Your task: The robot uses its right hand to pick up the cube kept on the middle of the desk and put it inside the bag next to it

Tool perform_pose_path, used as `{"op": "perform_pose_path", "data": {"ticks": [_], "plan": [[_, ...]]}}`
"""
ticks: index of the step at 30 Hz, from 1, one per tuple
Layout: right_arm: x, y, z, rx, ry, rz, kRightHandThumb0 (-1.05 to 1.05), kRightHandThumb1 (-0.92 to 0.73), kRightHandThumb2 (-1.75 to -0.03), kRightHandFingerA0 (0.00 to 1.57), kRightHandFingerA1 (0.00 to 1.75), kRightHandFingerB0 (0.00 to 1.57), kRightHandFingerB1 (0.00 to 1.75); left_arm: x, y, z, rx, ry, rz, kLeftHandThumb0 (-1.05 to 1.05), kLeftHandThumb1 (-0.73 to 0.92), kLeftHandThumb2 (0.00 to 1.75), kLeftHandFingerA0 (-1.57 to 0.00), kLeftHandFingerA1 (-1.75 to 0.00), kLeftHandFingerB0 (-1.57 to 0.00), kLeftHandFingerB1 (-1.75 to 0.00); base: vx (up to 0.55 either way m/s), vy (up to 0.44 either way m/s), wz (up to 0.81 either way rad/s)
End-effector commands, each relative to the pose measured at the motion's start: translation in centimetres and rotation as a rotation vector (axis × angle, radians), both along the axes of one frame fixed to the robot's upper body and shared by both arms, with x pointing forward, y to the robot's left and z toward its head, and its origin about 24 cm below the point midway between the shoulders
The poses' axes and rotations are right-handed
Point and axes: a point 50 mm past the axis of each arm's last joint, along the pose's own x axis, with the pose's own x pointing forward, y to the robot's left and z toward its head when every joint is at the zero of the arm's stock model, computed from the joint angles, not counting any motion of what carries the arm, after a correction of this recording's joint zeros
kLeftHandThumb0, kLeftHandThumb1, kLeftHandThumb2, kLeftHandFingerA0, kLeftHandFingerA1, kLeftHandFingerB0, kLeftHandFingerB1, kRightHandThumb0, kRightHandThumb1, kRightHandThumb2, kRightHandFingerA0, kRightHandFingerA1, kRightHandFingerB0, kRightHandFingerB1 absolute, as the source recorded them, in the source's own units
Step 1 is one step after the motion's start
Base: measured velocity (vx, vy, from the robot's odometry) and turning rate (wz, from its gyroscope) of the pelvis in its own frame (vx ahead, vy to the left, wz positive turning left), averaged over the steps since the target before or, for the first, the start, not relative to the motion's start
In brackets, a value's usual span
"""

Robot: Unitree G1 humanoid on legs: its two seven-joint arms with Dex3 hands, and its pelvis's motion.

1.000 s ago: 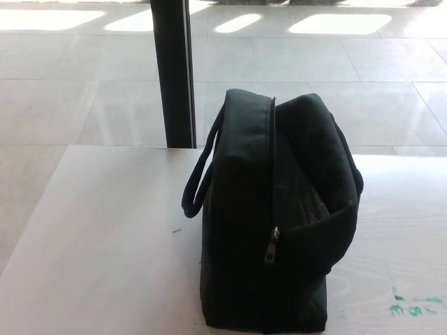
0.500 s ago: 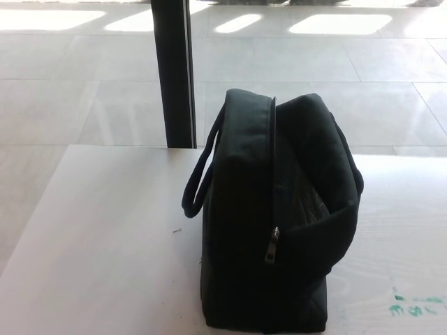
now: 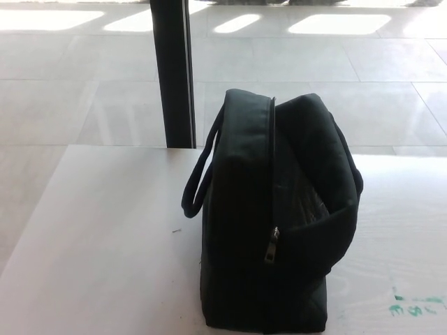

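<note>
Nothing has moved: black bag (image 3: 272, 216) upright on desk (image 3: 105, 237); neither hand visible.

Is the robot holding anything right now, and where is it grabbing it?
Nothing is seen being held: neither robot hand is in view. Only the black bag stands on the desk.

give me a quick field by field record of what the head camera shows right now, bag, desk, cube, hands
bag: black bag standing upright on the desk, centre-right of the view
bag handle: loop hanging off its left side
zip: runs down the near end, pull low on it
desk: white desk, green marks near its right edge
cube: none visible anywhere on the desk; whether it is inside the bag cannot be told
left hand: not in view
right hand: not in view
background: black post behind the desk, pale tiled floor
</note>
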Motion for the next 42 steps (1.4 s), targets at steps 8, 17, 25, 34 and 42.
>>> {"op": "perform_pose_path", "data": {"ticks": [8,17,25,34,42], "plan": [[0.5,-0.9,1.4,-0.040,-0.038,0.026,-0.40,-0.64,-0.59,0.68,0.83,0.69,0.55,0.9,-0.2,0.3,-0.015,-0.057,-0.021,-1.05,0.54,0.92,-0.40,-1.50,-0.30,-1.42,0.00,0.000,0.00],[0.9,-1.0,1.3,-0.022,-0.040,0.046,-0.46,-0.66,-0.59,0.67,0.75,0.48,0.54,1.3,-0.1,0.6,-0.011,-0.070,-0.024,-1.05,0.55,0.92,-0.38,-1.49,-0.30,-1.43,0.00,0.000,0.00],[0.7,-1.0,1.2,-0.025,-0.021,0.064,-0.46,-0.64,-0.59,0.64,0.76,0.43,0.53,1.1,-0.2,0.4,-0.010,-0.053,-0.031,-1.05,0.53,0.92,-0.40,-1.50,-0.32,-1.44,0.00,0.000,0.00],[0.7,-1.0,1.0,0.005,0.001,0.085,-0.52,-0.66,-0.60,0.56,0.78,0.36,0.51,1.0,-0.1,0.4,-0.009,-0.054,-0.025,-1.05,0.56,0.90,-0.37,-1.50,-0.30,-1.43,0.00,0.000,0.00],[0.8,-0.5,1.9,0.027,-0.013,0.143,-0.57,-0.72,-0.61,0.42,0.68,0.26,0.53,1.4,-0.2,0.5,-0.010,-0.055,-0.023,-1.05,0.50,0.92,-0.43,-1.51,-0.38,-1.46,0.00,0.000,0.00]]}}
